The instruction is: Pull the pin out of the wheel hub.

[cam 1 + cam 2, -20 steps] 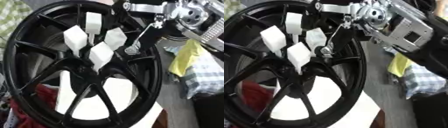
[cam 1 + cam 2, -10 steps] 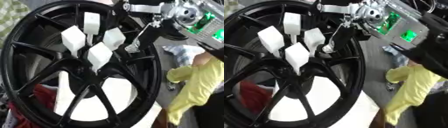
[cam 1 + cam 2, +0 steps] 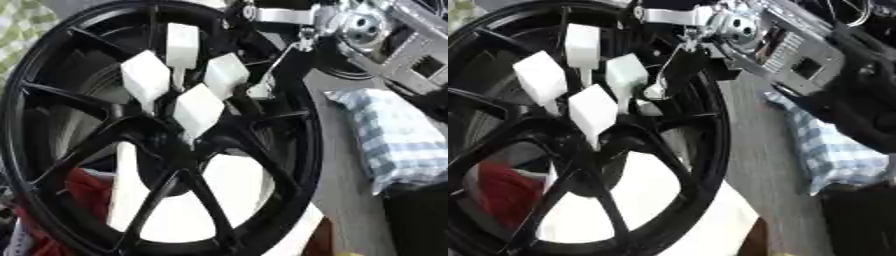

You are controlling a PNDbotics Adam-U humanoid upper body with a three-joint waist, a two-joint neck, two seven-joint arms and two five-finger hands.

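My right hand (image 3: 710, 30) reaches the wheel (image 3: 289, 150) beside 4 white pins (image 3: 199, 107); I can't tell whether its fingers pinch anything.

A workshop-like bench: black wheel rim (image 3: 52, 125) at left, checked cloth (image 3: 394, 135) on grey tabletop (image 3: 763, 165) at right.

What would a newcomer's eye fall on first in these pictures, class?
First, the big black wheel filling the left and middle, with four white pins standing out of its hub. Next, the robot's right hand, reaching down from the upper right to the rightmost pin. A checked cloth lies right of the wheel.
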